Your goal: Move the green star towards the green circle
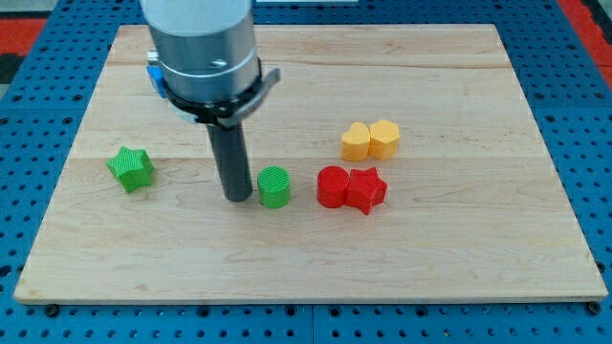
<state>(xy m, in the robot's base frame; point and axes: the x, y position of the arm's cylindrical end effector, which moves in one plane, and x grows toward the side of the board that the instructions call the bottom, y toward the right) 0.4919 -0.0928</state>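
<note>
The green star (130, 168) lies on the wooden board at the view's left. The green circle (274, 186) stands near the board's middle, well to the right of the star. My tip (237, 198) rests on the board just left of the green circle, close to it, and far to the right of the star. The rod rises from the tip to the arm's grey body at the view's top.
A red circle (332, 185) and a red star (366, 189) touch each other right of the green circle. A yellow heart (356, 141) and a yellow hexagon (384, 139) sit together above them. A blue block (153, 75) shows partly behind the arm. The board (478, 248) has blue surround.
</note>
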